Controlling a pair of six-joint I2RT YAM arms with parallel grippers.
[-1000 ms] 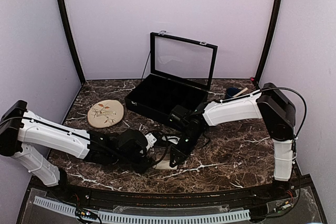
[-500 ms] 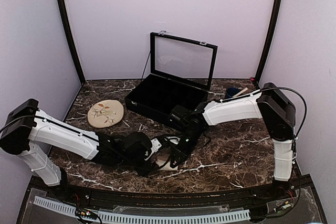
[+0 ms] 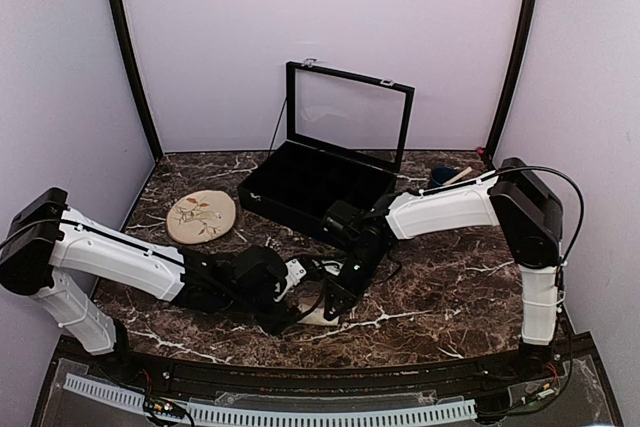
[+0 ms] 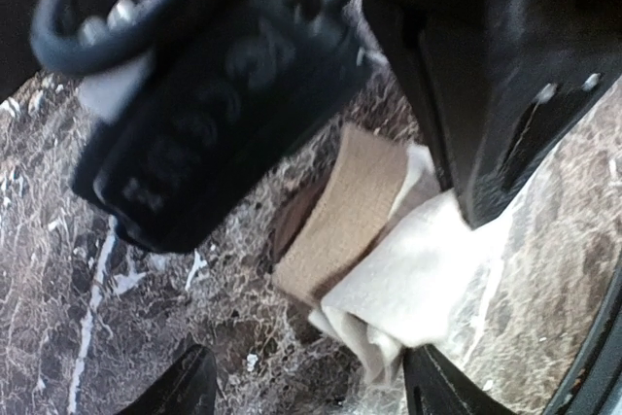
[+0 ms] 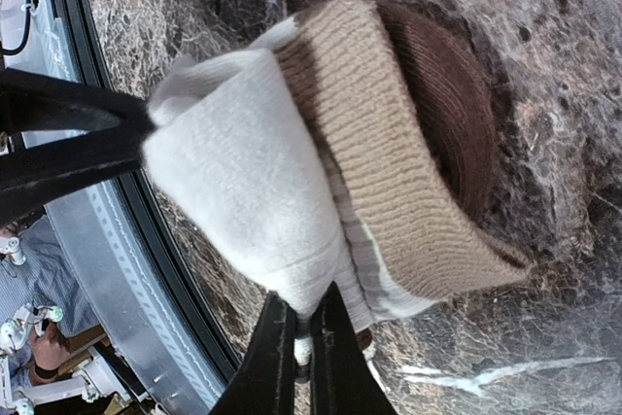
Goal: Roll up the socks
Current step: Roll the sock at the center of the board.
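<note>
The sock (image 5: 292, 191) lies doubled over itself in a loose, thick bundle on the table (image 3: 440, 287), near the front edge and about midway between the two arm bases. Most of it is cream-white, soft and fuzzy like terry, creased into plump folds. Wrapped across it is a tan band (image 5: 389, 172) of fine ribbed knit, and outside that a dark brown band (image 5: 449, 109), also ribbed, curves in an arc that rests on the stone. The right gripper (image 5: 302, 342) has its slim black jaws pressed together on a thin edge of the cream fabric at the bundle's end, pinching the sock there. The left gripper (image 4: 306, 386) faces the bundle from the other side, low over the table. Its two dark fingers (image 4: 185, 388) stand wide apart with nothing clamped between them, and the cream end of the sock lies just ahead of the gap, close to one finger. From the left wrist, the right gripper's body shows as a dark, blurred bulk just above the sock. The table is glossy dark brown marble with white veins. Further back, well apart from the sock, sit a round beige plate (image 3: 201, 216) with a leaf pattern, to the left, and a black rectangular case (image 3: 315, 182) with its glass-paned lid raised
</note>
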